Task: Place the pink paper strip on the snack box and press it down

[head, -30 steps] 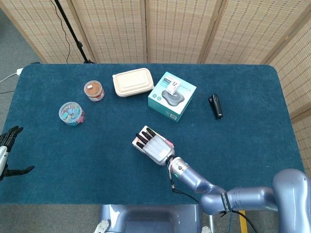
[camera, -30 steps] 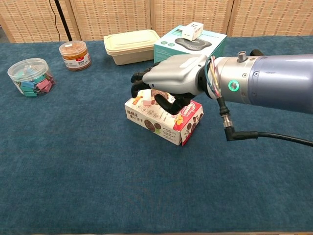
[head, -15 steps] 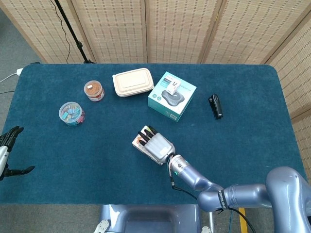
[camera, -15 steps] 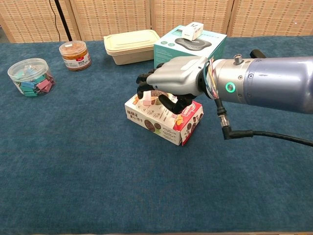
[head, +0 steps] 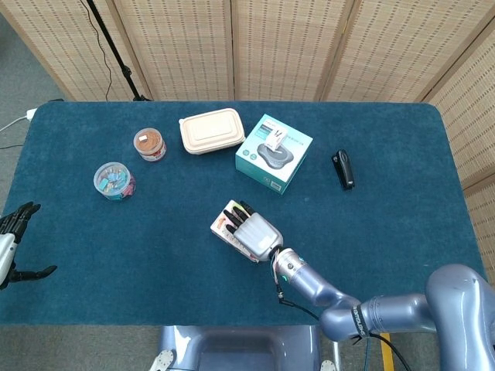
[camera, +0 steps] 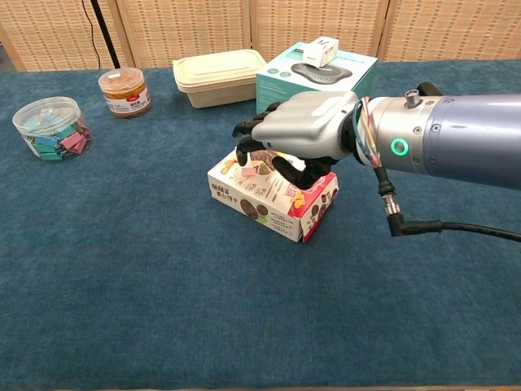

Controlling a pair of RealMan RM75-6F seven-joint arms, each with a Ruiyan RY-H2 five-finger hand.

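The pink paper strip [camera: 248, 171] lies on the snack box [camera: 273, 197]. The right hand [camera: 303, 134] hovers just above it, fingers curled to grasp it.

Bright, even overhead light in both sharp views, soft shadows on the worktop [camera: 122, 285], a glossy sheen on the arm [camera: 456, 142], slight bowing at the chest view's edges
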